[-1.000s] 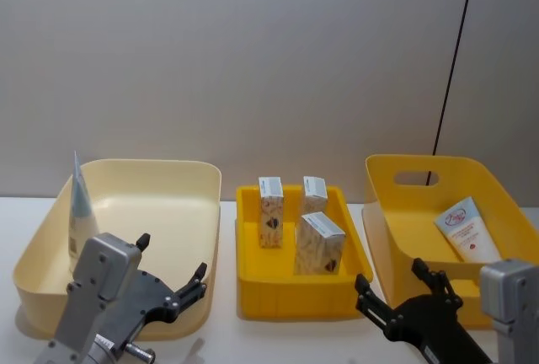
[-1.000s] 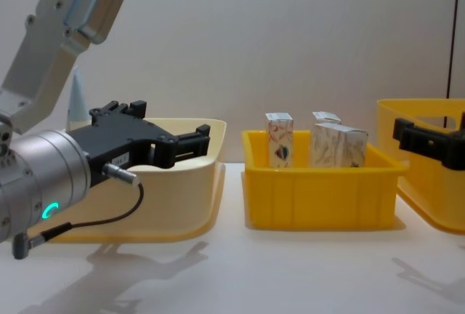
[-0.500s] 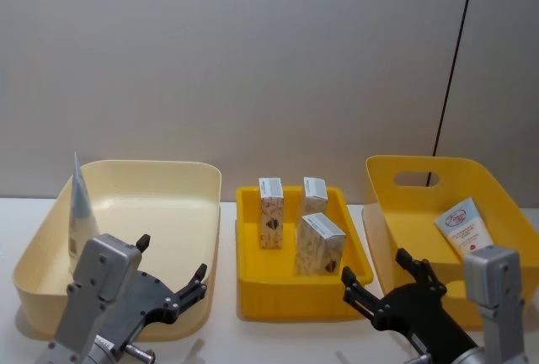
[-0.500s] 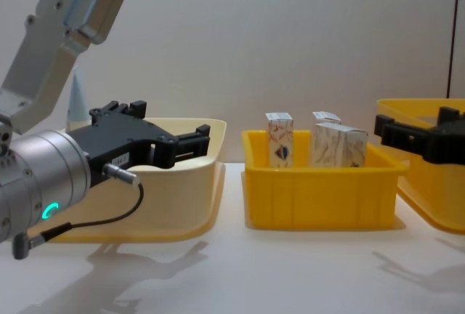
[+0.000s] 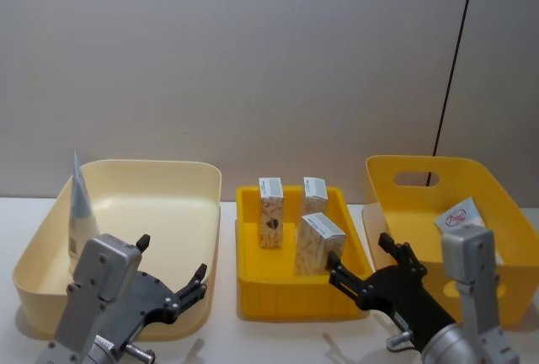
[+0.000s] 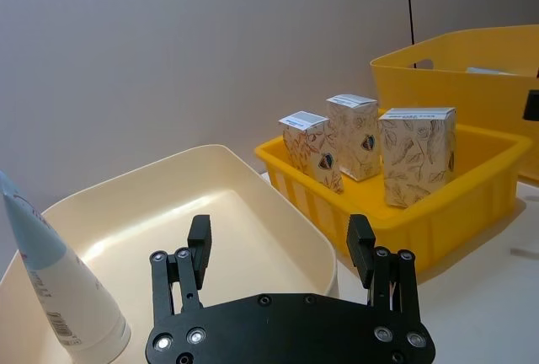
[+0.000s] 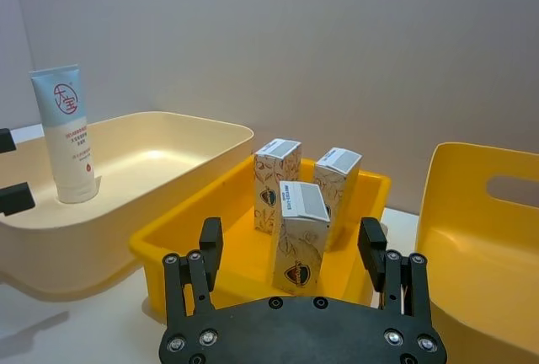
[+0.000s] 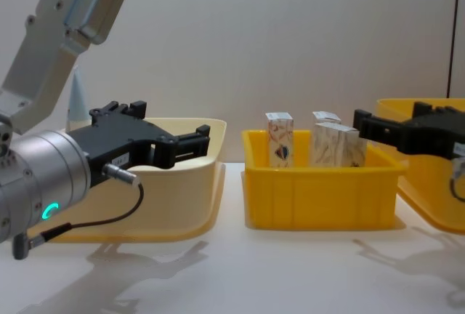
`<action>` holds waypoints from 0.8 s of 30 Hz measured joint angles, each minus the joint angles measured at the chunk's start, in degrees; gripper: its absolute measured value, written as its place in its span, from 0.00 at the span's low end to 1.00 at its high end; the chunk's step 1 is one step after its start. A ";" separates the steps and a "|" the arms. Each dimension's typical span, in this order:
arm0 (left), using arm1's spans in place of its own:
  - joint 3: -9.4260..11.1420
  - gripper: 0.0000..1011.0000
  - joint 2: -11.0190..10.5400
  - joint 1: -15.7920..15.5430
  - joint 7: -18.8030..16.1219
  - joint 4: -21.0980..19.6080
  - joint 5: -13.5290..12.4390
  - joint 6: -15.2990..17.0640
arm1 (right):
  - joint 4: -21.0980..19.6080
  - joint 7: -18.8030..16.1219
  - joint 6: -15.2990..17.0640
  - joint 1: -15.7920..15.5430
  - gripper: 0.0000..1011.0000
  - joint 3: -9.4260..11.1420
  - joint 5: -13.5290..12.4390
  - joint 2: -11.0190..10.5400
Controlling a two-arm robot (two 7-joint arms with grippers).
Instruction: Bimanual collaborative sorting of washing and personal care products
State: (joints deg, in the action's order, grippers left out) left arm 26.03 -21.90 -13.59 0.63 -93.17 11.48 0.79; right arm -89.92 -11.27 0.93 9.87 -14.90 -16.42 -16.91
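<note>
Three cream marbled cartons stand in the middle yellow bin (image 5: pixel 253 284): two at the back (image 5: pixel 271 212) (image 5: pixel 314 193) and one tilted in front (image 5: pixel 318 243). A blue-and-white tube (image 5: pixel 80 208) stands in the left side of the cream bin (image 5: pixel 198 212). Another tube (image 5: pixel 461 215) lies in the right yellow bin (image 5: pixel 396 212). My left gripper (image 5: pixel 173 259) hovers open and empty at the cream bin's near right corner. My right gripper (image 7: pixel 290 233) is open and empty just short of the front carton (image 7: pixel 299 238), level with the middle bin's near right corner (image 8: pixel 367 126).
The three bins stand side by side on a white table (image 8: pixel 232 270), backed by a plain grey wall. Bare tabletop lies in front of the bins. A dark cable (image 5: pixel 450 69) runs down the wall behind the right bin.
My right gripper has swung left from in front of the right bin toward the middle bin's front carton. The left gripper and all products have stayed put.
</note>
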 joint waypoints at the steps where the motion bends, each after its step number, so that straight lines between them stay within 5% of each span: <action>1: 0.00 0.99 0.00 0.00 0.00 0.00 0.00 0.00 | 0.39 -0.10 -0.06 0.30 0.99 -0.06 0.06 0.15; 24: 0.00 0.99 0.00 0.00 0.00 0.00 0.00 0.01 | 11.88 -1.45 -1.47 8.46 0.99 -2.12 2.84 4.71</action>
State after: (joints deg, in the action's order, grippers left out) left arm 26.03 -21.90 -13.59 0.63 -93.17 11.48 0.80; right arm -78.05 -12.72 -0.54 18.34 -17.02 -13.58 -12.20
